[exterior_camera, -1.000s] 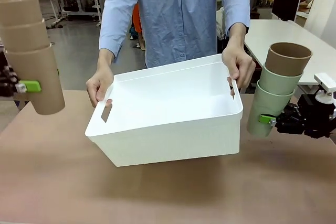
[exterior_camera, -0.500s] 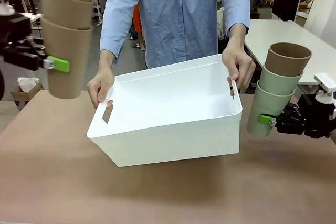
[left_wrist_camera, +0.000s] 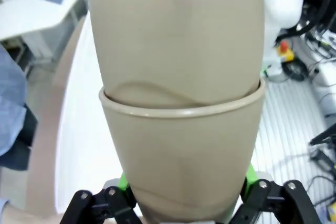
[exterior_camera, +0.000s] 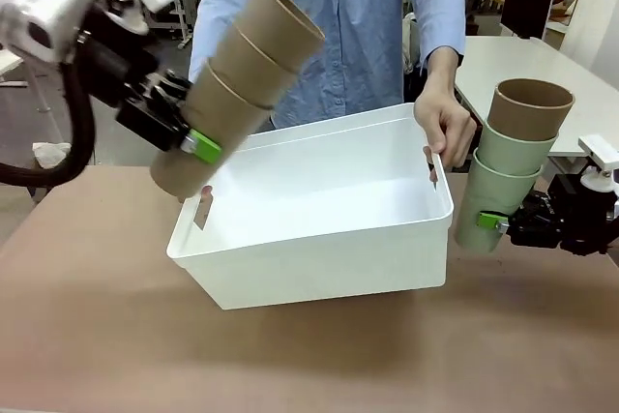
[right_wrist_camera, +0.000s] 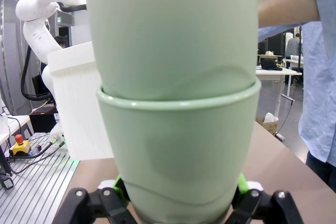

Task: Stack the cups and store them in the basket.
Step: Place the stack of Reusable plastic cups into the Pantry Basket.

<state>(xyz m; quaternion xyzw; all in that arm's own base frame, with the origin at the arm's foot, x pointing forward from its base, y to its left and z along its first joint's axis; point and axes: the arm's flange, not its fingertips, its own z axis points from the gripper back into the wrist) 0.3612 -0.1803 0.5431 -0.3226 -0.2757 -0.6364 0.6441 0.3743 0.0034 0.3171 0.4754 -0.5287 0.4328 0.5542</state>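
A person's hands hold the white basket just above the table, tilted toward me. My left gripper is shut on the bottom cup of a tan cup stack, which leans with its mouth up and to the right over the basket's left end. In the left wrist view the tan cup stack sits between the green pads. At the right, my right gripper is shut on an upright stack of two mint green cups with a tan cup on top. The mint green cups show in the right wrist view.
The brown table has free room in front of the basket. The person in a blue shirt stands at the far side. A white table stands behind at the right, beyond my right arm.
My left gripper has swung right with the tan stack, tipping it from upright to a lean over the basket's left end. The basket shifted slightly. The right arm has not moved.
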